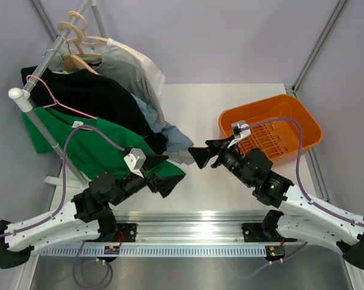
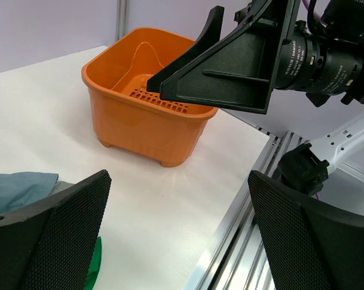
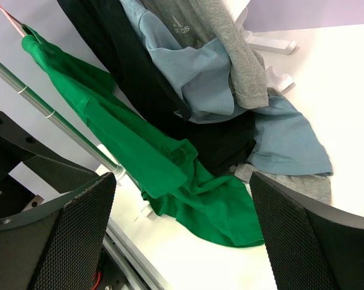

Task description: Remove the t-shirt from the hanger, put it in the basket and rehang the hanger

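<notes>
One view, top: pink hanger (image 1: 55, 103) | right wrist: t-shirt (image 3: 169, 169) folds

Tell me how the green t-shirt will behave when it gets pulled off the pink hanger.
Likely floppy: the green t-shirt hangs in soft folds, its hem bunched on the table. Probably light, since the thin pink hanger carries it. It may drag the neighbouring black shirt, which lies against it.
</notes>
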